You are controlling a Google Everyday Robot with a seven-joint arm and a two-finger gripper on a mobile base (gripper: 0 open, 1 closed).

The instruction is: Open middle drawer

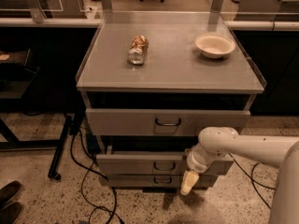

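the white gripper point(186, 187) hangs pointing down by the right end of the middle drawer point(140, 164), which sits under the taller top drawer point(121, 121) and above the thin bottom drawer point(135, 181), and i can't see if the claw is apart or together.
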